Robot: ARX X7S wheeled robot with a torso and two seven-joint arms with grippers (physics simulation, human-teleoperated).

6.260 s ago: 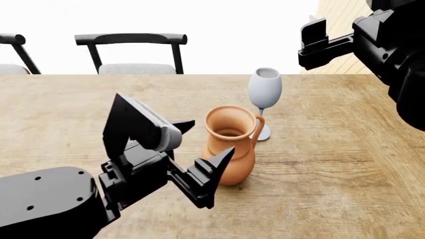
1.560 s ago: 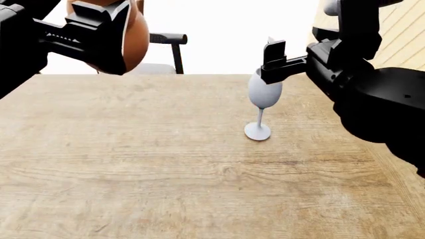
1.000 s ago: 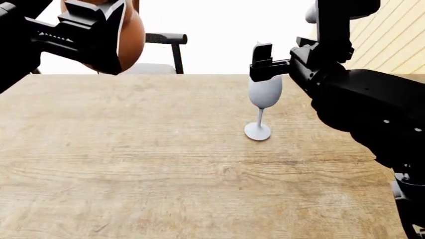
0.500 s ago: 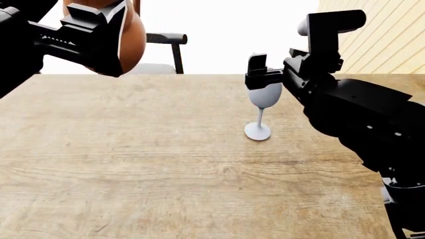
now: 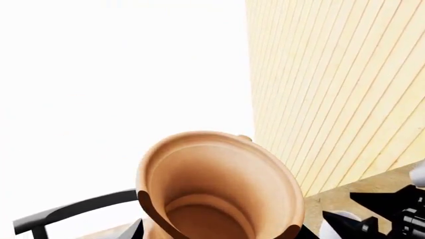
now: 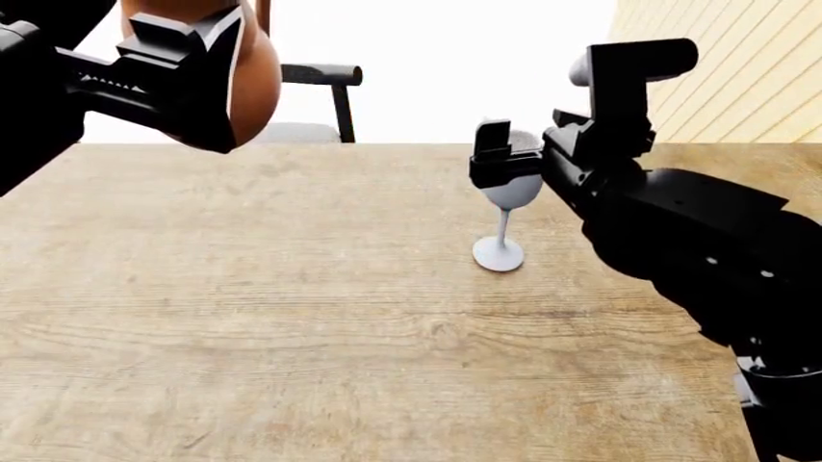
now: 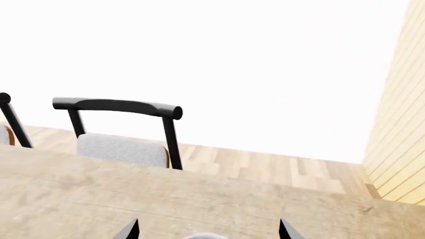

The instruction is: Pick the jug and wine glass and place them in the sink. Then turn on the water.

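Two hands: left clamps jug; right straddles wine glass bowl.

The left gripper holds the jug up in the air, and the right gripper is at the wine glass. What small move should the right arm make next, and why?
Probably close the right gripper on the bowl of the wine glass. Its fingers already sit on either side of the bowl, apparently open, and the glass stands upright on the table. The left gripper has the jug lifted, so the glass is the remaining pick.
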